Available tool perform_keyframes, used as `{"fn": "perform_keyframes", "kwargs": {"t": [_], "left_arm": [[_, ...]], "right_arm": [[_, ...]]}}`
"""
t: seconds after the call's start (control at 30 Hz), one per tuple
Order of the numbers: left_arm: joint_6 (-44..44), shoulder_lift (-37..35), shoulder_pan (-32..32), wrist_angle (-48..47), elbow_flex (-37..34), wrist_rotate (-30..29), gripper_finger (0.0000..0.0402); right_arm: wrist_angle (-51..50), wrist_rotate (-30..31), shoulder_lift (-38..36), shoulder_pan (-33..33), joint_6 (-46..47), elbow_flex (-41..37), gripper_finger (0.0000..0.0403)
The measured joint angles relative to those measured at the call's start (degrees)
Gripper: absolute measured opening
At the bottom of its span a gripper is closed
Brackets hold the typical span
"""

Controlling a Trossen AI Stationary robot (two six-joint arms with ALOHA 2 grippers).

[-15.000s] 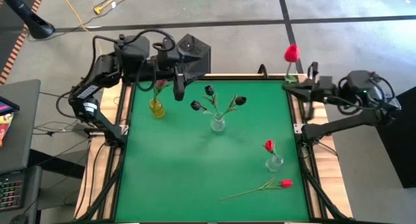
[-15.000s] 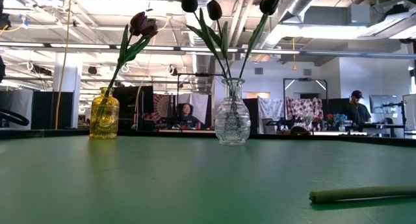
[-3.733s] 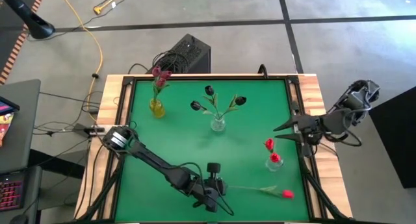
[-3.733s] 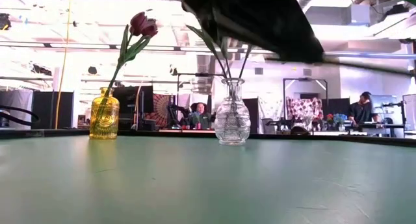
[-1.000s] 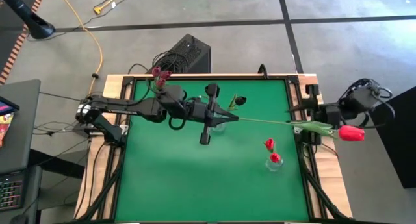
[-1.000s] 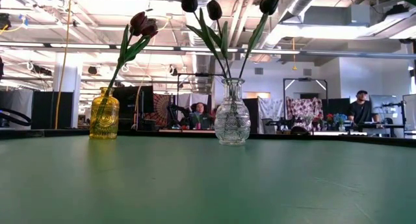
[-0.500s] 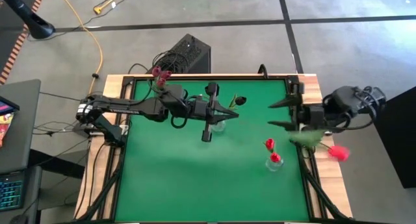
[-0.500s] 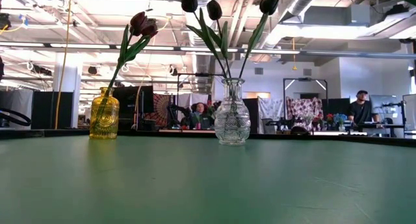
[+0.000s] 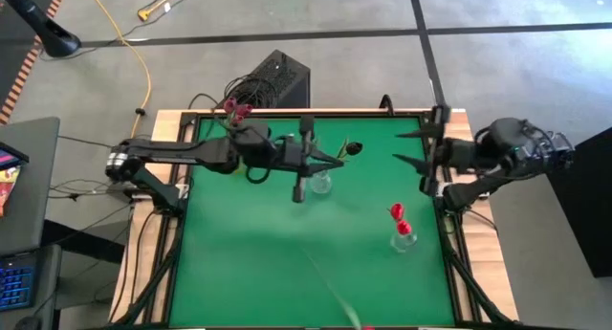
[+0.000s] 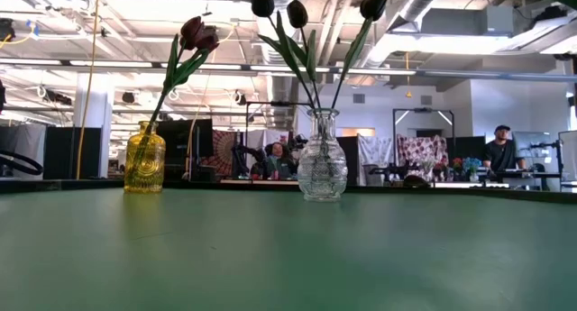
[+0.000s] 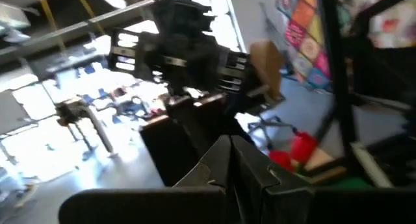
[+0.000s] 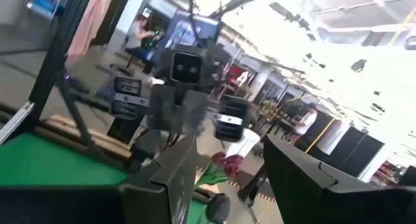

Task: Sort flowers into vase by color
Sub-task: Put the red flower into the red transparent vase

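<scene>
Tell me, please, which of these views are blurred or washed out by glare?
High view: sharp, except a motion-smeared flower stem near the table's front edge. Low view: crisp clear vase, ceiling lights blown out. Left wrist view: heavily blurred, windows glaring white. Right wrist view: soft, overexposed ceiling above the right end effector.

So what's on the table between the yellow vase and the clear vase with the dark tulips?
Only bare green table in the low view, between yellow vase and clear vase. From above, the left claw hangs over that stretch.

The red tulip [image 9: 330,294] is out of the right gripper [image 9: 415,146], a blurred streak over the mat's near edge; the fingers gape empty.
</scene>
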Motion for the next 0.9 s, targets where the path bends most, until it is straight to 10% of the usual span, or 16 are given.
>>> {"fn": "perform_keyframes", "kwargs": {"t": [0.4, 0.7, 0.9], "left_arm": [[5.6, 3.97, -11.08, -33.08, 0.07, 5.94, 0.005], [17.02, 20.5, -20.55, -37.17, 0.6, -2.51, 0.0117], [20.13, 27.33, -21.3, -34.45, 3.3, 2.06, 0.0115]], "right_arm": [[-4.62, -0.04, -5.32, 0.04, 7.66, 0.04, 0.02], [-6.94, -0.31, -3.29, 1.72, 17.0, 0.04, 0.02], [-10.5, -0.35, -2.06, 4.58, 24.76, 0.04, 0.02]]}}
